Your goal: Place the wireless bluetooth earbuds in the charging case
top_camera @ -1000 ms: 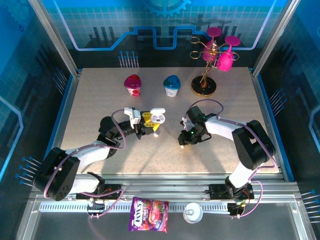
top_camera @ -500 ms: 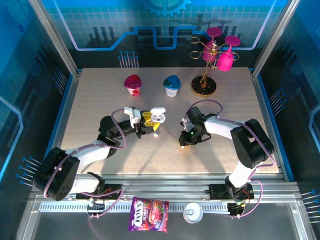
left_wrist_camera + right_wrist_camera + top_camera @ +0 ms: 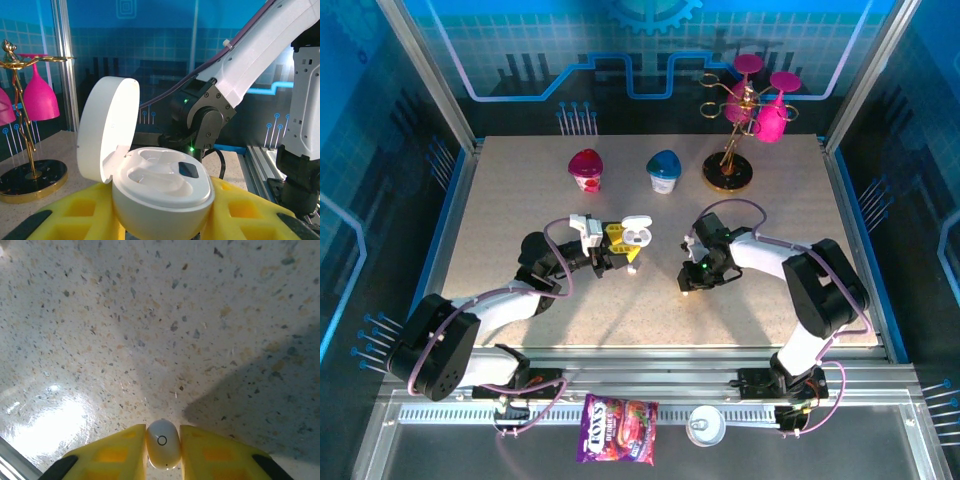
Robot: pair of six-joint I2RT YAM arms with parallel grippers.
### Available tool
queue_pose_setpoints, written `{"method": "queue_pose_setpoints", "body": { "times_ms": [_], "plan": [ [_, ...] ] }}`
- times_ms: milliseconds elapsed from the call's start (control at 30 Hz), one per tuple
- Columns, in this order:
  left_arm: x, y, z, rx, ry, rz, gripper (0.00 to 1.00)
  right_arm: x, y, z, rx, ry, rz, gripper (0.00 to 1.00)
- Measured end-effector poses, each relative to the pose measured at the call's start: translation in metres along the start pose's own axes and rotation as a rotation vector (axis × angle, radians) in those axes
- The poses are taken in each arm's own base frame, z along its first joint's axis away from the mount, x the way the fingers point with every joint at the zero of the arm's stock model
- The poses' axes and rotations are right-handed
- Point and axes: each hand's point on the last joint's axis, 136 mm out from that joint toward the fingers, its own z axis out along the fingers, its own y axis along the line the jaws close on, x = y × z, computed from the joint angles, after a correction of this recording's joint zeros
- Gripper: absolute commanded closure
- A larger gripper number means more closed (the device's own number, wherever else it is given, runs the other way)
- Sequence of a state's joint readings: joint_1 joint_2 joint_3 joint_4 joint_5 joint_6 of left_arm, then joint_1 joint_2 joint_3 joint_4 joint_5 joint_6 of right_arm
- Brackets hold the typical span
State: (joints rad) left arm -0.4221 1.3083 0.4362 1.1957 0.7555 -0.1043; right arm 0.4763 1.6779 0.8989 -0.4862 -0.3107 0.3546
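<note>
The earbud [image 3: 162, 446], judged light and slick and best taken across its rounded body, is between the right gripper's jaws right of the open charging case [image 3: 160, 185], which is clamped in the left gripper [image 3: 160, 212].

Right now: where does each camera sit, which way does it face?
Top external: above, behind the bases, looking down on the table; left arm, right arm show.
Left wrist: looks level along the left jaws at the open charging case they hold.
Right wrist: looks down at the table; the right jaws are around an earbud.
Shared: top and left wrist both show case, right arm.
</note>
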Motion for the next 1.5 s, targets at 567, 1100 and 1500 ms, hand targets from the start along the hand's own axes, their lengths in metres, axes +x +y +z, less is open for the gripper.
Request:
{"method": "queue_pose_setpoints", "body": {
  "times_ms": [567, 1100, 1500],
  "plan": [
    [0.0031, -0.0012, 0.001, 0.004, 0.01, -0.009, 0.7, -0.0026, -0.0005, -0.0033, 0.011, -0.017, -0.001, 0.77],
    [0.0036, -0.0011, 0.001, 0.003, 0.011, -0.011, 0.7, -0.0014, -0.003, -0.0002, 0.018, -0.007, 0.003, 0.78],
    [0.004, -0.0012, 0.0012, 0.004, 0.013, -0.013, 0.7, -0.0032, -0.005, -0.0019, 0.036, -0.014, 0.003, 0.8]
  ]
}}
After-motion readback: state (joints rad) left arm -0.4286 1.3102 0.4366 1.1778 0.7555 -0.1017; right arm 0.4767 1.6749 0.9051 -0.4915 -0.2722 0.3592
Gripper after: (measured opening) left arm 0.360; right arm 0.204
